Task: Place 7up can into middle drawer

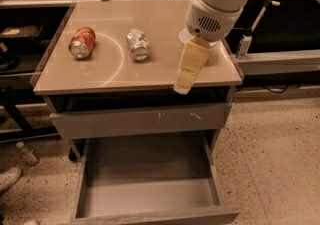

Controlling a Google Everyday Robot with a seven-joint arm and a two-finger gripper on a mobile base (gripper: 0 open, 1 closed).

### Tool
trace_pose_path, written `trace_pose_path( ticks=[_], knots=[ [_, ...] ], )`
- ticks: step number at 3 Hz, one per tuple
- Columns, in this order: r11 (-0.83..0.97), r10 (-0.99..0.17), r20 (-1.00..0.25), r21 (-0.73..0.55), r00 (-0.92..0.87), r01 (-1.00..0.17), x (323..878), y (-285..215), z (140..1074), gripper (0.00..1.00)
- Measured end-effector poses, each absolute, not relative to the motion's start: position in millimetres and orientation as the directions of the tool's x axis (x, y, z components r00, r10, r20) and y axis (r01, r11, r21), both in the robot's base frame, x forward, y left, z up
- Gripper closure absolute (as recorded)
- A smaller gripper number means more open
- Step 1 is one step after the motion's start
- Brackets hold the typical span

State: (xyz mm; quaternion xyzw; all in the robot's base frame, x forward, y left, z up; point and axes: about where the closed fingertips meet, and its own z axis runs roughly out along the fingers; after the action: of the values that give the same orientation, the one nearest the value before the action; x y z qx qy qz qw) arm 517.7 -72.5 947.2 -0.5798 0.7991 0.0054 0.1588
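The 7up can (138, 44), silvery and crinkled, lies on its side on the tan tabletop (110, 71), near the middle. The middle drawer (150, 196) is pulled open low at the front, and its grey bottom is bare. My gripper (184, 84) hangs from the white arm over the table's front right part, pointing down toward the front edge. It is to the right of the 7up can and apart from it, and it holds nothing that I can see.
An orange-red can (82, 42) lies at the table's left. A white bowl (183, 35) is mostly hidden behind my arm. A drawer with pale scratch marks on its front (140, 119) sits above the open one. Dark shelves stand on both sides.
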Motion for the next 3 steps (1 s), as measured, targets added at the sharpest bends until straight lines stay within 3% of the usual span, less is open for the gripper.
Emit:
trace_pose_path(
  ticks=[1,3],
  knots=[
    [0.328,-0.925,-0.260,-0.175,-0.277,-0.928,517.8,-72.5,947.2,0.00],
    [0.447,-0.876,-0.280,-0.168,-0.392,-0.879,590.3,-27.1,941.3,0.00]
  ],
)
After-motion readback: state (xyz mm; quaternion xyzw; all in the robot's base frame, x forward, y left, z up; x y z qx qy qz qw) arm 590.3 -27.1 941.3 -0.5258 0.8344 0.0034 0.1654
